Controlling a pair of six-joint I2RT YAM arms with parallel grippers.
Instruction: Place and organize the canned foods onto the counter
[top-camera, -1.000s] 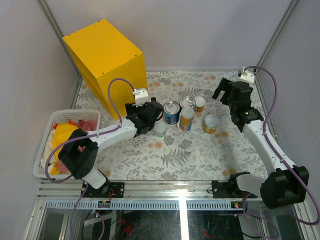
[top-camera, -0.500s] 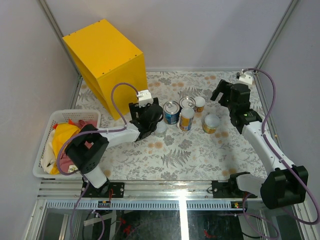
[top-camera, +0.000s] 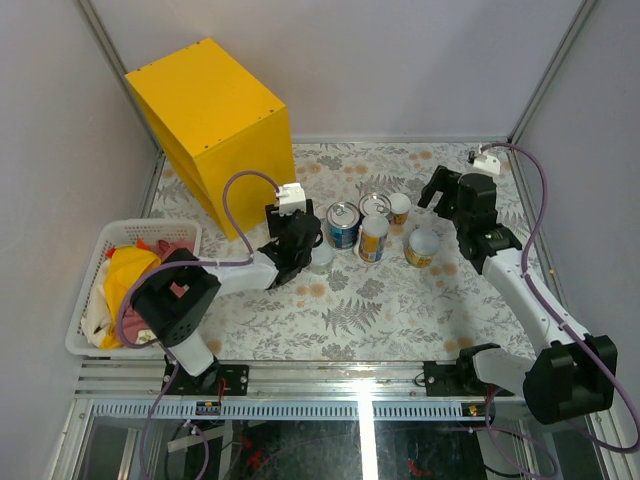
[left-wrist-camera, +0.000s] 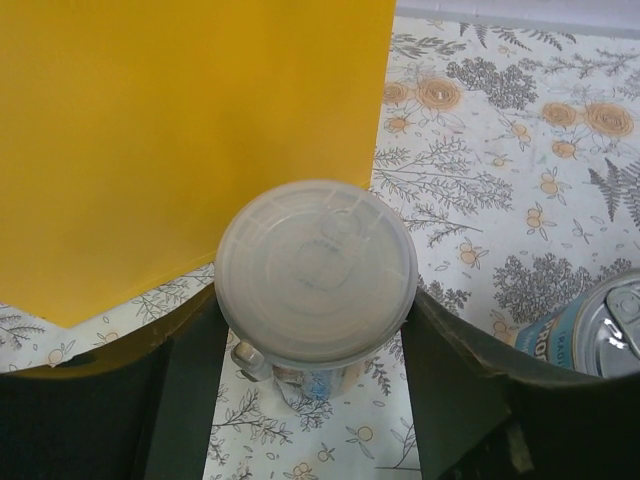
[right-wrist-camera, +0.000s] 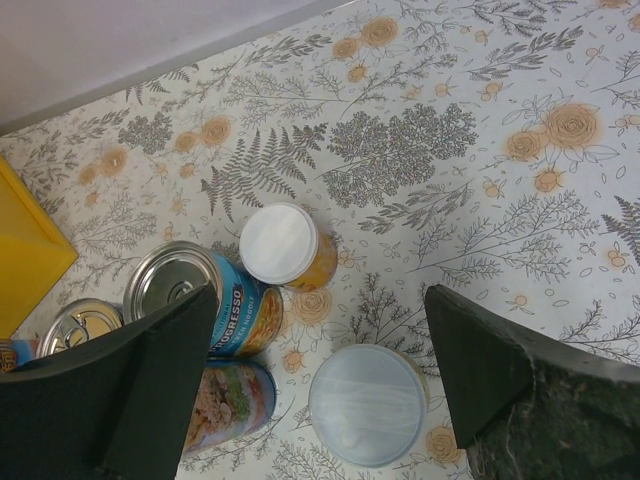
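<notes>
Between the fingers (left-wrist-camera: 190, 380) of the left gripper (left-wrist-camera: 315, 300) stands a tall can (left-wrist-camera: 316, 260) with a pale plastic lid. Its long axis is upright and its base is on the table (top-camera: 400, 300). The jaws are closed to the width of the lid, and each finger meets the lid rim on its own side. The grip force cannot be read from these views.

The yellow counter (top-camera: 205, 100) lies just beyond this can, to the far left of the gripper in the overhead view. Its side wall fills the background of the left wrist view. Its flat top sits well above the can lid, so the coming move calls for a lift first, then travel away and to the left. The left arm is much the nearer arm to the counter.

A blue-labelled can (left-wrist-camera: 600, 330) stands near the right finger, apart from it.

The right gripper (right-wrist-camera: 320, 390) hangs above the remaining cans with its jaws spread wide and nothing held. A wide pale-lidded can (right-wrist-camera: 365, 403) lies below the gap, with a small white-lidded tub (right-wrist-camera: 282, 245) beyond it.
</notes>
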